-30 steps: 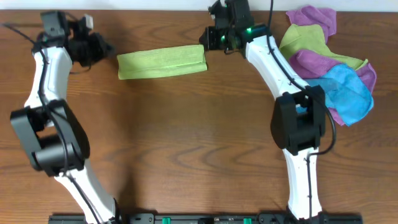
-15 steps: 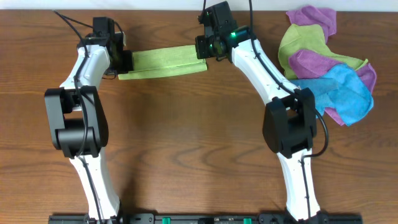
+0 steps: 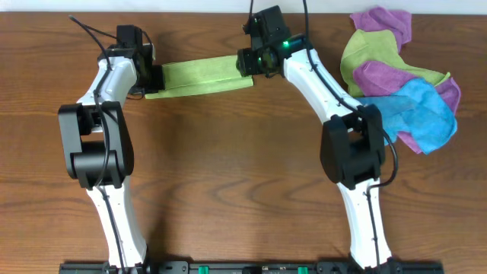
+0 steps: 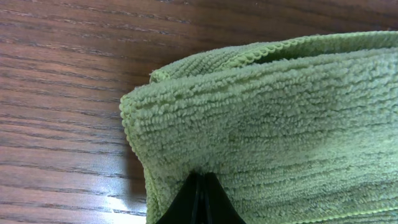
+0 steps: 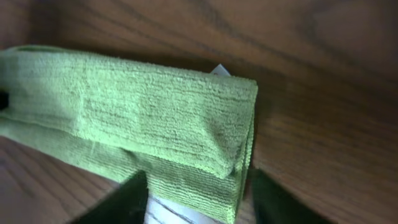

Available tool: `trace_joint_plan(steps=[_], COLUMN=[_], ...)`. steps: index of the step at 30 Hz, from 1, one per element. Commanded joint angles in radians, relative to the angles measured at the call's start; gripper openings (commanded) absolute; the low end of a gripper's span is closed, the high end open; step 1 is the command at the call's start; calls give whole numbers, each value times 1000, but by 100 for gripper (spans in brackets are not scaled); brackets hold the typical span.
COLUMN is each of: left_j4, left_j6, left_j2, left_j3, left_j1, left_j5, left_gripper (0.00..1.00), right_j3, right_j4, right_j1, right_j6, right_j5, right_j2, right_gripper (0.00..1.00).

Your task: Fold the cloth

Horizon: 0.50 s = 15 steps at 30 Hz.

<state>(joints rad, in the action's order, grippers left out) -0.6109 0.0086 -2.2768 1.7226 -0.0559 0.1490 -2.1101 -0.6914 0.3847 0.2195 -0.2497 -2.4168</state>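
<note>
Green cloth (image 3: 205,74): lies near the far edge of the wooden table (image 3: 228,167), folded into a long narrow strip. Runs from left to right between the two grippers and reaches both of them.

Left gripper (image 3: 150,74): stands over the left end of the strip. In the left wrist view appears as one dark wedge, with both fingers pressed together and only a thin line between them. Presses onto the thick looped fabric (image 4: 280,124) just inside the rounded end, but has no pinch of the cloth. Shows also a second layer with a hemmed edge behind the top one.

Right gripper (image 3: 249,61): hangs over the right end of the strip. In the right wrist view keeps its fingers (image 5: 127,199) wide apart, one on each side of the end of the cloth (image 5: 137,124), and grasps nothing. Cannot tell if the tips touch the fabric. Shows a small white tag (image 5: 221,70) at the far corner of that end.

Pile of other cloths (image 3: 403,84): sits at the far right of the table, well apart from the strip, with purple, light green and blue pieces overlapping.
</note>
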Motion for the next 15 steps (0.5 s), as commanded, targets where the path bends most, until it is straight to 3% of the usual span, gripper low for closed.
trace_joint_plan(steps=[1,4,15], left_j4=[-10,-13,-13], left_j6=[11,11,11], left_j2=[-36,-42,-42], left_j3=[-5,-5,-5], left_j1=[-2,-2,-2], left_j5=[-18,-18,-17], left_gripper=[6,6,5], right_j3=[-5,-5,-5], right_j4=[3,19,87], right_j1=[-65,-119,-153], right_j6=[31,59,134], right_j5=[-127,-274,-515], right_j2=[-19,-37,-133], right_gripper=[68,77,83])
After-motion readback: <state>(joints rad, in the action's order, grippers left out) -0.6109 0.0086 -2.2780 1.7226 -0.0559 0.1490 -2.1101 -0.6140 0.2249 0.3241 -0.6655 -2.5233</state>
